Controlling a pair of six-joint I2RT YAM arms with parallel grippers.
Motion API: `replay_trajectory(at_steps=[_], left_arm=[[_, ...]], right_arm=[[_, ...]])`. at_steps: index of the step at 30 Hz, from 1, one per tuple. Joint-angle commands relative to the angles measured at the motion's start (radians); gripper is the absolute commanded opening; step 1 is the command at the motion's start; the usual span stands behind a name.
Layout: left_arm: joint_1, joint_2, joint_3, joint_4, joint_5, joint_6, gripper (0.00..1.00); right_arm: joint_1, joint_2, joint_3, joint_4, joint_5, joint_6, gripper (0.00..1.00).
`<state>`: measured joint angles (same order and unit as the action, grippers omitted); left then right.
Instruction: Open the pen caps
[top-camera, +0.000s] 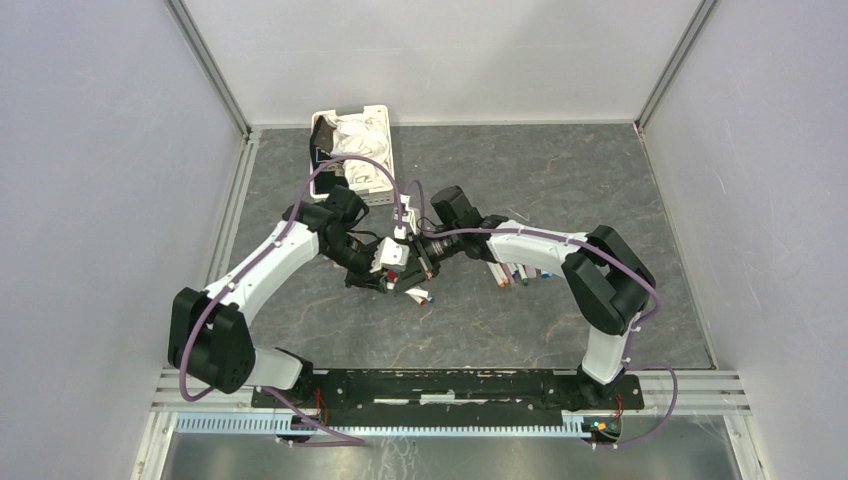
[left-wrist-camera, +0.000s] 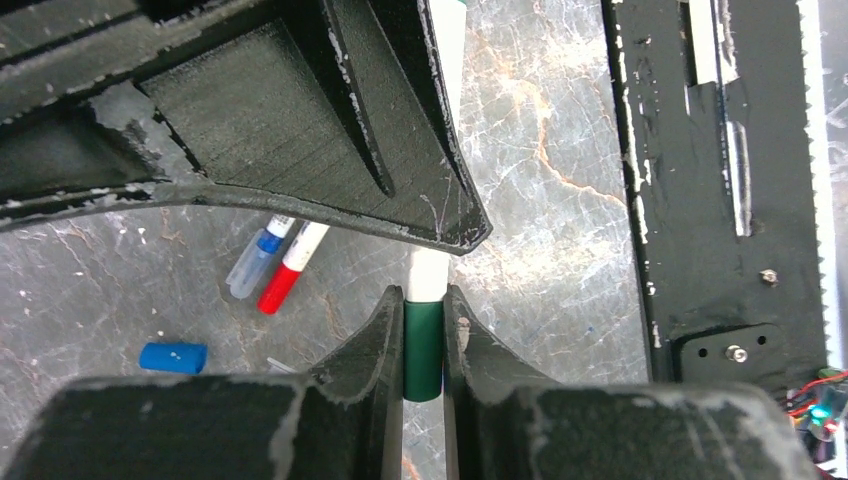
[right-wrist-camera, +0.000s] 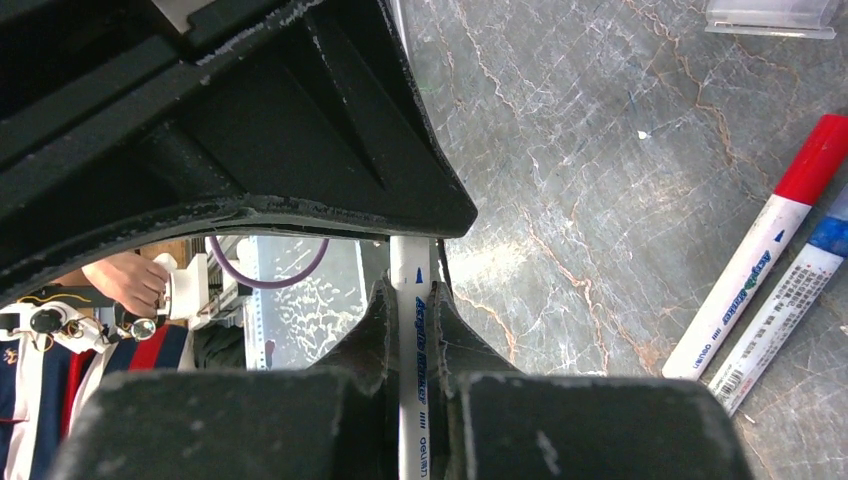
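Note:
My two grippers meet over the table's middle and hold one pen between them. My left gripper (left-wrist-camera: 424, 300) is shut on the pen's green cap (left-wrist-camera: 423, 350). The white barrel (left-wrist-camera: 430, 270) runs straight out of the cap with no gap showing. My right gripper (right-wrist-camera: 411, 290) is shut on that white barrel (right-wrist-camera: 415, 350), which bears blue print. In the top view the left gripper (top-camera: 393, 264) and right gripper (top-camera: 428, 254) almost touch. A loose blue cap (left-wrist-camera: 173, 357) lies on the table. A red-capped pen (left-wrist-camera: 290, 270) and a blue pen (left-wrist-camera: 255, 262) lie beside it.
A row of pens (top-camera: 512, 274) lies under the right forearm; a red-capped pen (right-wrist-camera: 760, 250) and a blue one (right-wrist-camera: 800, 290) show in the right wrist view. A white basket (top-camera: 380, 115) holding crumpled white material stands at the back. The black base rail (top-camera: 450, 385) runs along the near edge.

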<state>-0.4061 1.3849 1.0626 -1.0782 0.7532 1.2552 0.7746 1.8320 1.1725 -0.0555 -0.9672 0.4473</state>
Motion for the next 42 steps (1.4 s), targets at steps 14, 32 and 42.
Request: replay_trajectory(at_steps=[14, 32, 42], left_arm=[[0.197, 0.123, 0.137, -0.038, -0.262, 0.195, 0.02], [0.196, 0.266, -0.042, 0.533, -0.244, -0.255, 0.29], [0.196, 0.203, 0.006, 0.444, -0.156, -0.266, 0.47]], right_arm=[[-0.212, -0.287, -0.288, -0.238, 0.199, -0.245, 0.0], [-0.331, -0.314, -0.271, -0.229, 1.129, -0.15, 0.04], [-0.334, -0.27, -0.324, -0.187, 1.179, -0.161, 0.24]])
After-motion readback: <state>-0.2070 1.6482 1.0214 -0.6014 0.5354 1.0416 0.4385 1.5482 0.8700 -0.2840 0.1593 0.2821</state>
